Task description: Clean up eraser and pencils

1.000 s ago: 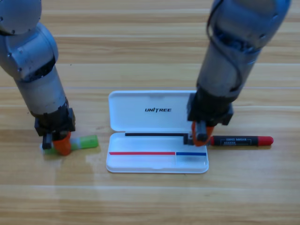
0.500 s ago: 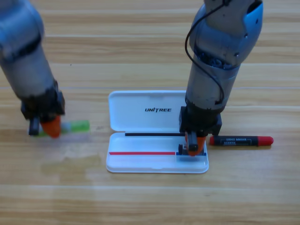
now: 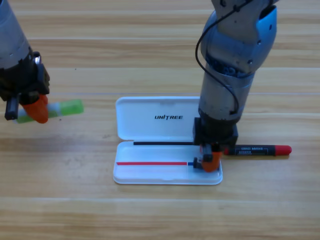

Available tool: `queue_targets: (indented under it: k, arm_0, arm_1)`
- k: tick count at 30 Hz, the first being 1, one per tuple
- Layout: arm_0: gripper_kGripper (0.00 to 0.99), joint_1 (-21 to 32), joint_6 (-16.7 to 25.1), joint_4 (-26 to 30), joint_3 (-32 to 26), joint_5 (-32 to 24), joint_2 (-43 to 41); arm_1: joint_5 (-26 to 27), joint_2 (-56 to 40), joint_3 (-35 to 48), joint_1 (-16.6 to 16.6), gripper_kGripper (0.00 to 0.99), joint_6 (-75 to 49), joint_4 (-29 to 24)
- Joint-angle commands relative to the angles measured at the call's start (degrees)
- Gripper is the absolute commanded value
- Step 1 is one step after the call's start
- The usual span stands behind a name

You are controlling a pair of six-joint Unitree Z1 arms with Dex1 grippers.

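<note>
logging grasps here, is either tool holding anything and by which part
The left tool holds the pale green-tipped pencil near its whitish end. The right tool is over the case; whether it grips the eraser cannot be told.

left hand (image 3: 31,111) raised at the left edge; right hand (image 3: 209,161) points down mid-frame.

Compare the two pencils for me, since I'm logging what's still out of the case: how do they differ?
The green-tipped pencil is pale with a bright green end; the black pencil is dark with red ends and a printed label. The green-tipped pencil is in the left gripper on the left of the picture; the black pencil lies on the table, right of the white case, beside the right gripper. Both are short sticks, and both are outside the case.
</note>
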Motion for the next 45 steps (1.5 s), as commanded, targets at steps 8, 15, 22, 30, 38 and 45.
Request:
queue_targets:
  k: [8, 15, 22, 30, 38, 45]
  arm_0:
    - [0.000, 1.02, -0.07, 1.14, 0.35, 0.83, -0.72]
    - [0.000, -1.44, -0.86, 2.11, -3.69, 0.21, -0.90]
    - [0.000, -9.09, -1.12, 2.19, -8.35, -2.95, 3.50]
    - [0.000, -16.21, -2.09, 2.11, -12.04, -4.18, 13.43]
    - [0.000, -17.79, -1.83, 2.19, -15.73, -5.15, 20.64]
    - [0.000, -17.79, -1.12, 2.90, -19.33, -5.50, 24.59]
  arm_1:
    - [1.16, -4.20, 0.87, -1.23, 0.990, -0.57, 5.57]
    - [-0.16, -8.68, 2.10, -6.24, 0.990, -1.80, 5.84]
    - [-4.29, -4.02, 2.72, -12.74, 0.990, -7.16, 5.22]
    - [-3.85, 1.17, 2.81, -16.70, 0.963, -11.82, 2.94]
    - [0.46, 3.63, 2.81, -16.70, 0.891, -13.67, 2.94]
    - [0.46, 6.18, 2.45, -16.78, 0.824, -14.46, 2.76]
